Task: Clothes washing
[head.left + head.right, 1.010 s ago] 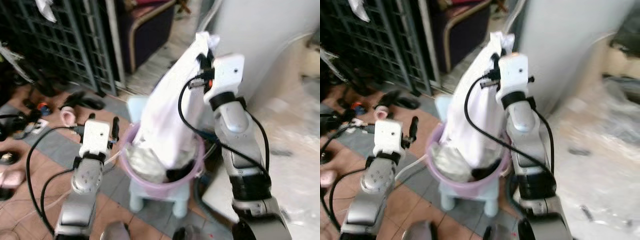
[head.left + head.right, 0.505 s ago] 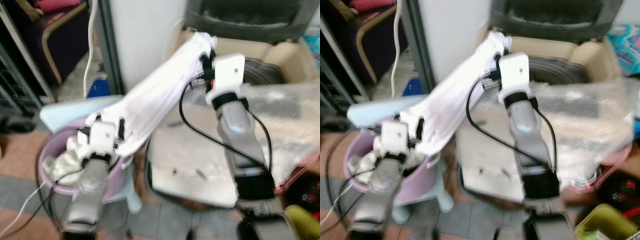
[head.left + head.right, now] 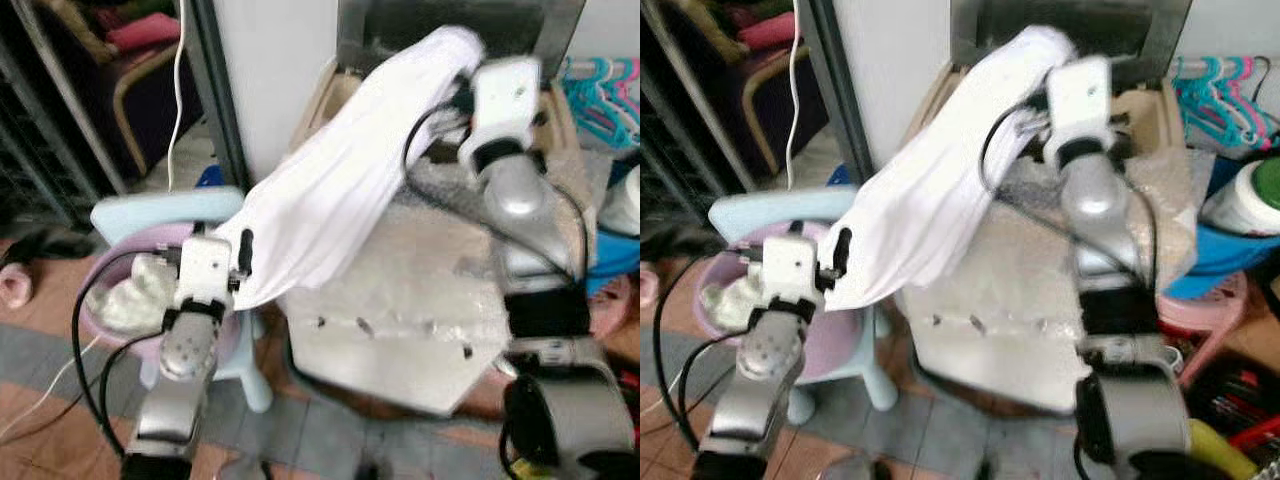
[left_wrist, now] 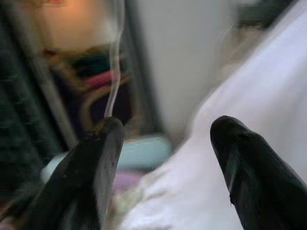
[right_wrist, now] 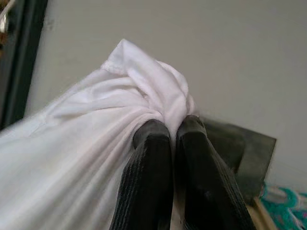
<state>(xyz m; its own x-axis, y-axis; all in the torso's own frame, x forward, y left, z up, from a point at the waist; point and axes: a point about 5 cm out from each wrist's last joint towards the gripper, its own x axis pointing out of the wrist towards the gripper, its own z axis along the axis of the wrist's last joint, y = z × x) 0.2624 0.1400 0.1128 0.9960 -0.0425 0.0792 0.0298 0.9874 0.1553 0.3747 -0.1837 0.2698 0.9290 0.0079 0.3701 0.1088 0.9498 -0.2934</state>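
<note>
At far left I count one pink basin [image 3: 100,322] seated on one pale blue stool [image 3: 160,212], with crumpled pale laundry [image 3: 135,298] lying in it. My left gripper [image 4: 163,143] hangs just above the basin's right rim; its two black fingers [image 4: 96,163] stand apart with nothing between them, and the hem of the cloth brushes past one of them. One white garment [image 3: 345,180] stretches in a long diagonal from that hem, just beside the basin, up and rightward over one washing machine [image 3: 400,310] whose top is covered in clear bubble wrap. My right gripper [image 5: 168,132] is raised at the garment's upper end, its two fingers pressed together on a bunched fold of the white fabric, in front of the machine's dark back panel. At far right I note one bundle of teal hangers [image 3: 1215,95] and one white jar with a green lid [image 3: 1250,195].
</note>
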